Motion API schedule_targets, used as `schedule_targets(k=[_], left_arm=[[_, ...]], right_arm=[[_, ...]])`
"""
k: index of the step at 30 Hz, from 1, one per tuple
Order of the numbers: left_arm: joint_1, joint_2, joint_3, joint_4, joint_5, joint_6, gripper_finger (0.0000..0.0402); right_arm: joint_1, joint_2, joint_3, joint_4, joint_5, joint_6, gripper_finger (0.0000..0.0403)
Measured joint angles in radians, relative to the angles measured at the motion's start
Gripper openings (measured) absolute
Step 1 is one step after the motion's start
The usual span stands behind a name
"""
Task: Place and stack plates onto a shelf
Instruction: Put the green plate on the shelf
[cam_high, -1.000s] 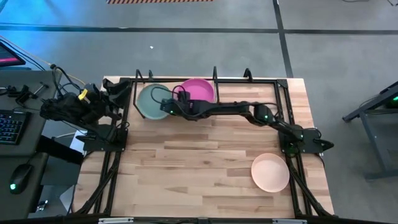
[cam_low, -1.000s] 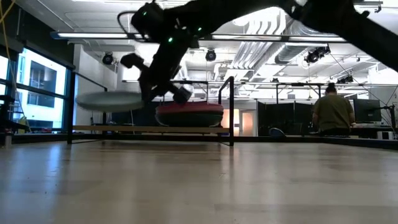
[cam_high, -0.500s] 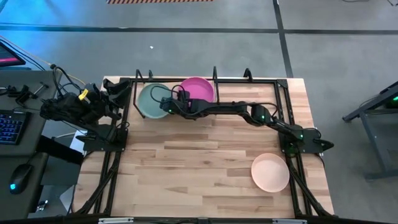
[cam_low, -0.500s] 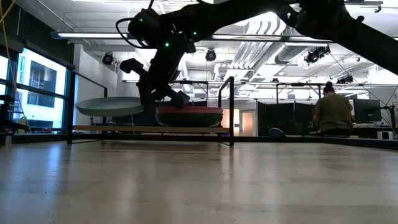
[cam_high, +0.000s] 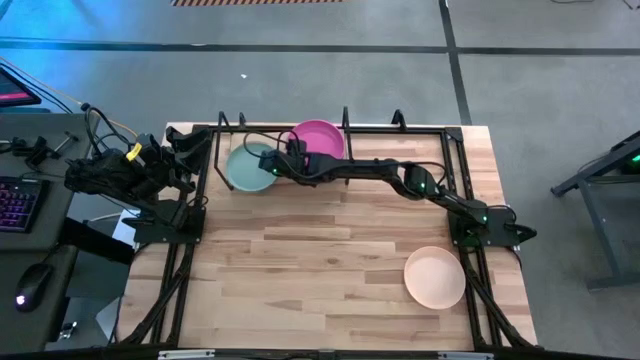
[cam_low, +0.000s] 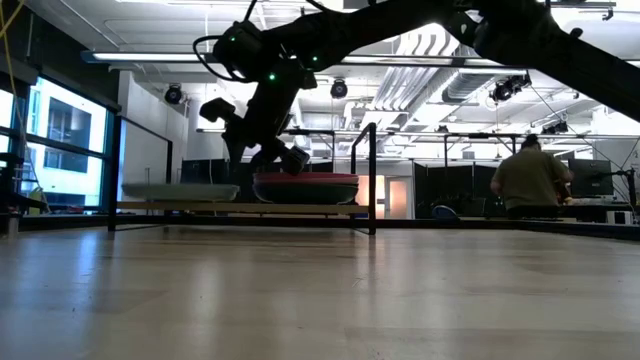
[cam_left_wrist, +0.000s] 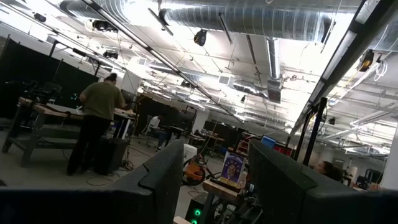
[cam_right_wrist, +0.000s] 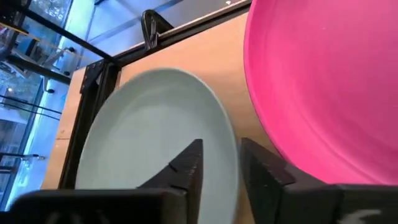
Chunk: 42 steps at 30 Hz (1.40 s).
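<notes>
The light teal plate (cam_high: 245, 168) lies flat on the shelf (cam_high: 395, 147) at the table's far edge, its base on the board (cam_low: 300, 208). The magenta plate (cam_high: 320, 138) rests on a darker plate on the same board just to its right. My right gripper (cam_right_wrist: 221, 168) reaches over the shelf with its fingers apart. One finger stands over the teal plate's inside and the other outside its rim (cam_right_wrist: 231, 155), on the side nearest the magenta plate (cam_right_wrist: 323, 87). A light pink plate (cam_high: 435, 277) lies on the tabletop at the near right. My left gripper (cam_left_wrist: 214, 180) waits open at the table's left edge, pointing up into the room. My right gripper comes slanting down from the table's right, one finger (cam_right_wrist: 186, 165) inside the light teal plate and one (cam_right_wrist: 261, 171) outside its rim. Plate surface shows between the fingers. I cannot tell whether either finger touches it. The plate lies flat on the shelf board.
Black rods frame the shelf, with an upright divider (cam_low: 372, 175) right of the magenta plate. The left arm's body (cam_high: 130, 175) sits off the table's left edge. Bare tabletop spreads across the middle (cam_high: 300, 260). A person (cam_low: 530, 180) works at a desk far behind the table.
The light teal plate has come down from hanging above the shelf, its outer side raised, to lying flat on the shelf board next to the magenta plate. My right gripper has gone down with it and a little toward the far edge.
</notes>
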Motion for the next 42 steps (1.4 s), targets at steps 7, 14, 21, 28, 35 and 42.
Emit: schedule_targets(k=[7, 14, 21, 28, 35, 42], left_arm=[[0.0, 0.0, 0.0, 0.001, 0.0, 0.0, 0.0168], [0.0, 0.0, 0.0, 0.0, 0.0, 0.001, 0.0168], [0.0, 0.0, 0.0, -0.007, -0.002, 0.003, 0.0168], [0.0, 0.0, 0.0, -0.007, -0.007, 0.003, 0.0168], [0.0, 0.0, 0.0, -0.007, -0.008, 0.003, 0.0168], [0.0, 0.0, 0.0, -0.007, -0.009, 0.003, 0.0168]], right_arm=[[-0.022, -0.016, 0.045, 0.019, -0.039, -0.109, 0.0128], [-0.014, -0.046, 0.057, 0.021, -0.11, -0.301, 0.0129], [0.069, -0.053, 0.05, 0.051, -0.384, -0.629, 0.0086], [0.146, -0.054, -0.139, 0.267, -0.376, -0.471, 0.0012], [0.133, -0.052, -0.335, 0.511, -0.342, -0.167, 0.0001], [0.124, -0.051, -0.418, 0.6, -0.319, -0.023, 0.0]])
